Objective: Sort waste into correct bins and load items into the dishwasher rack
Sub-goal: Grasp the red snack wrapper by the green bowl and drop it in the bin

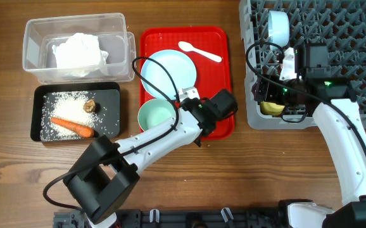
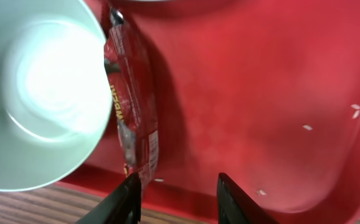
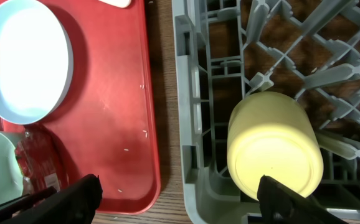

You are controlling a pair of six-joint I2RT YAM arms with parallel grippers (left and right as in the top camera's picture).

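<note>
A small red snack wrapper (image 2: 133, 112) lies on the flat red tray (image 2: 261, 74) beside the mint-green bowl (image 2: 37, 93). My left gripper (image 2: 177, 186) is open at the tray's front rim, its left finger by the wrapper's near end. Its fingers are mostly hidden under the arm in the overhead view. The yellow cup (image 3: 273, 152) lies in the grey dishwasher rack (image 1: 335, 38) near its front left corner. My right gripper (image 3: 179, 193) is open above it and holds nothing. A pale blue bowl (image 1: 278, 25) stands in the rack. The pale blue plate (image 1: 170, 69) and white spoon (image 1: 199, 50) lie on the red tray.
The clear tub (image 1: 34, 60) at the back left holds crumpled white napkins (image 1: 78, 50). The black tray (image 1: 40, 95) in front of it holds rice, a brown lump (image 1: 90, 106) and a carrot piece (image 1: 72, 126). A few rice grains (image 2: 307, 127) lie on the red tray.
</note>
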